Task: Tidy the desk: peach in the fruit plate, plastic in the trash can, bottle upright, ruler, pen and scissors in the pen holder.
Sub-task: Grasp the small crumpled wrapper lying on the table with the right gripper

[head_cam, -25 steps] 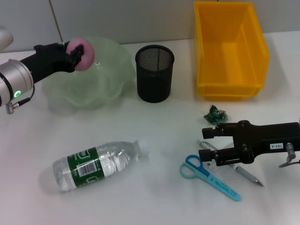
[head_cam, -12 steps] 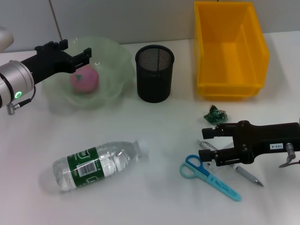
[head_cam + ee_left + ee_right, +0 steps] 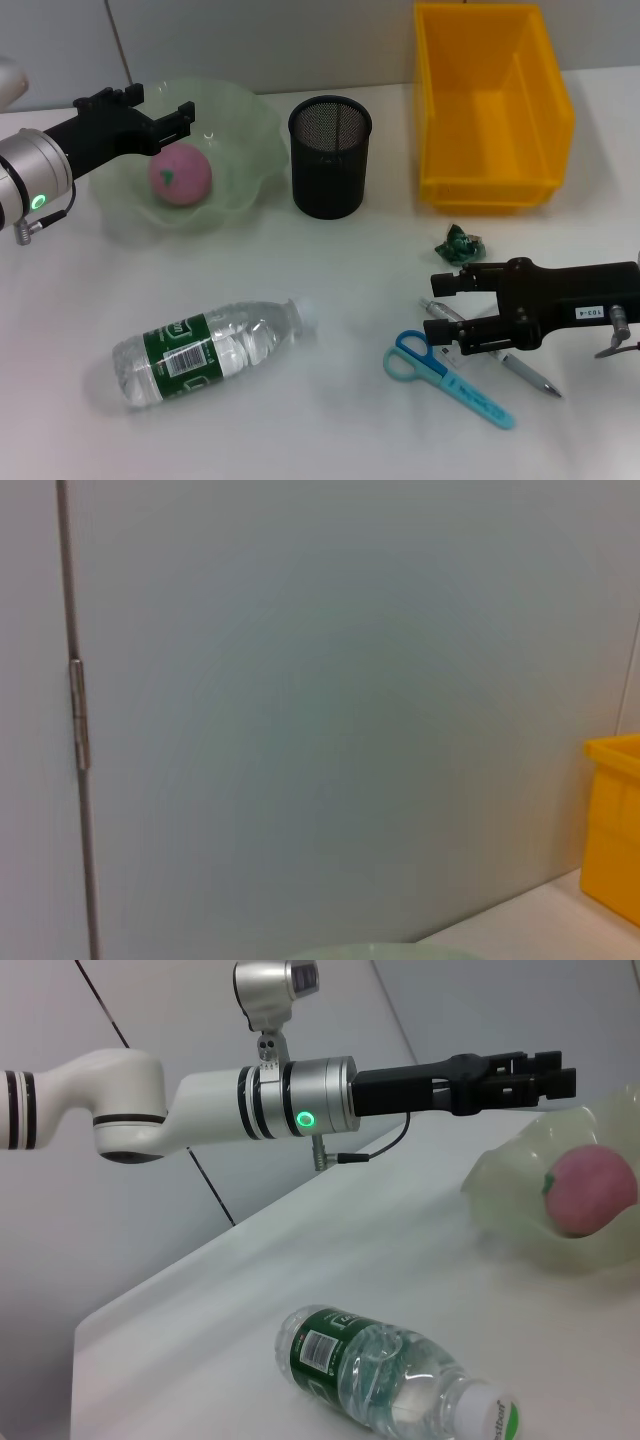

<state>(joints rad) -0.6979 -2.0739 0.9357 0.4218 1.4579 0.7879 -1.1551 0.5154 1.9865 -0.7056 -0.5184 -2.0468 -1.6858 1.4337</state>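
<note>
Left gripper (image 3: 160, 112) hangs over the far rim of the fruit plate (image 3: 250, 130), its fingers spread apart and holding nothing. The peach (image 3: 181, 174) lies inside the plate; one second ago it was between those fingers, and half a second ago it was already down in nearly the same spot. The pen holder (image 3: 330, 155) and the trash can (image 3: 495, 110) look empty. Right gripper (image 3: 445, 305) hangs above the desk (image 3: 330, 420), open, its lower finger over the pen (image 3: 525, 372), beside the scissors (image 3: 450, 380) and near the crumpled plastic (image 3: 460, 242). The bottle (image 3: 205, 352) lies on its side. The right wrist view shows the left arm and the peach from the side; the left wrist view shows mostly wall.
</note>
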